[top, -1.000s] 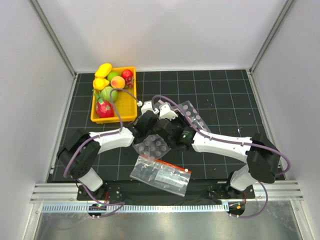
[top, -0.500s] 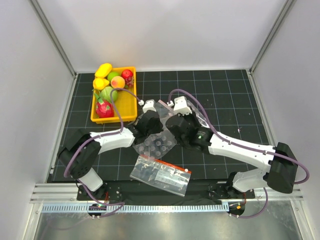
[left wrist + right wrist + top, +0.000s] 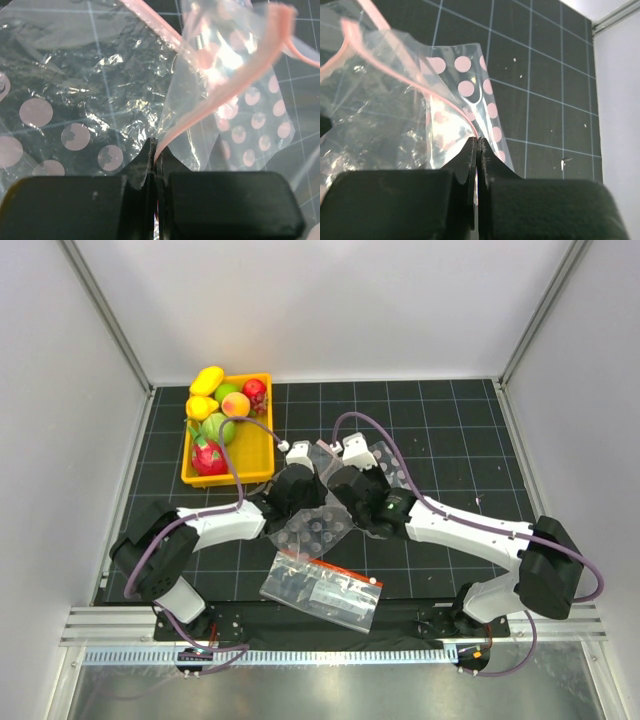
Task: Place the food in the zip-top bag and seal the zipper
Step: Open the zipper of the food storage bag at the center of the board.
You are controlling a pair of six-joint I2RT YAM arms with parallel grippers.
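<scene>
The left gripper (image 3: 156, 150) is clenched on the zipper (image 3: 235, 80). The pink strip comes straight out of its tips and curls up and away to its right. The right gripper (image 3: 476, 145) is likewise pinched shut on that strip, which runs off to its left. I cannot tell whether each holds one lip or both.

Ahead of both sets of tips, the clear zip-top bag (image 3: 100, 75) hangs slack and crinkled. The pink dots are on the bag itself.

The step looks like opening the mouth. To do it well, draw the grippers apart slowly with a slight lift. The thin film should then billow open rather than tear or slip free.

The food (image 3: 215, 425) sits in the yellow tray (image 3: 255, 455), beyond the left gripper on its left, with none bagged yet. One arm must let go to fetch it, so leave the mouth gaping toward the tray.
</scene>
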